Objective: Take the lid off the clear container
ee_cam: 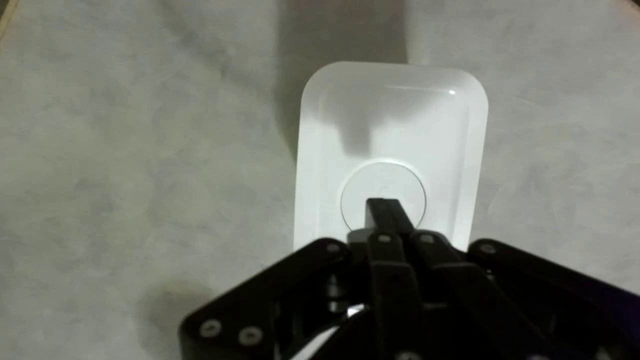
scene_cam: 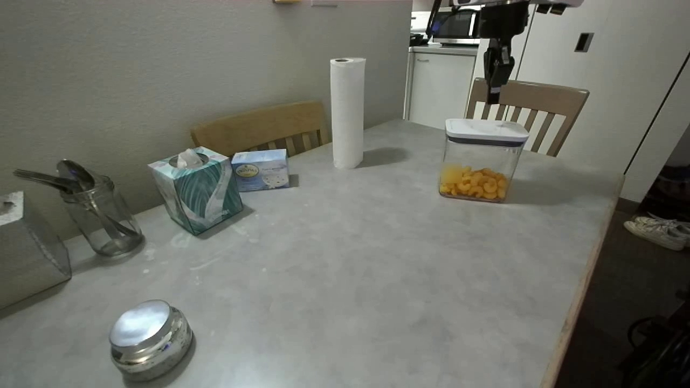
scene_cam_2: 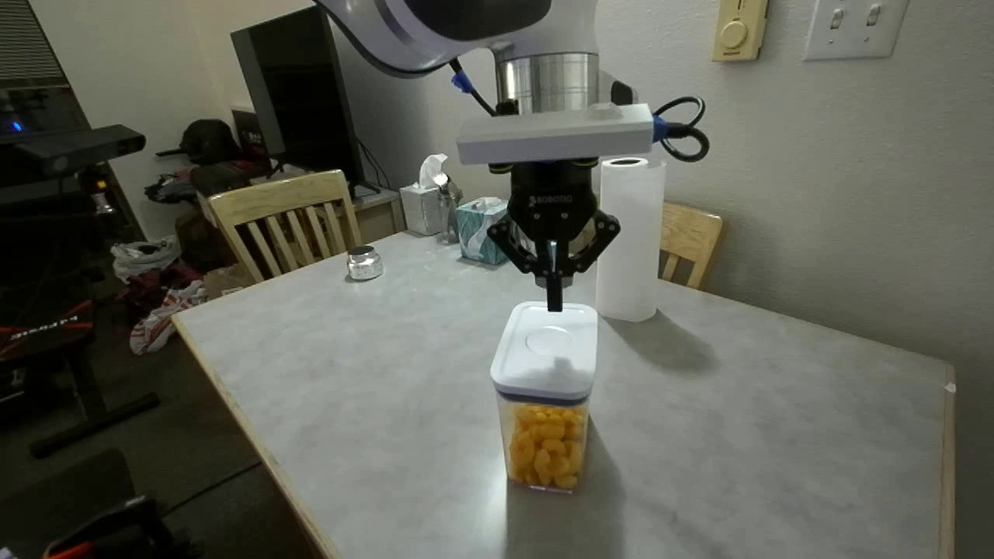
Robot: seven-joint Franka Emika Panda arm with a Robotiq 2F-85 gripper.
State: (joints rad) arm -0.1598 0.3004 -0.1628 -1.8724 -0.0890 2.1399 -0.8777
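One broad grey surface point(scene_cam: 323, 269), and there, over it, hangs my end effector point(scene_cam_2: 554, 299), pinched fully together, holding nothing; beneath it stands the clear container point(scene_cam: 482, 157), only part-filled, so light, I'd guess; capping it, the lid point(ee_cam: 395, 142), probably stiff and slick, so I'd press its centre button point(scene_cam_2: 549, 340) and, if that rises, grip there.

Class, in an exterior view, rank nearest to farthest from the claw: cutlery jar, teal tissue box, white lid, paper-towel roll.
1. White lid: below the claw.
2. Paper-towel roll: picture left.
3. Teal tissue box: farther left.
4. Cutlery jar: leftmost of these.
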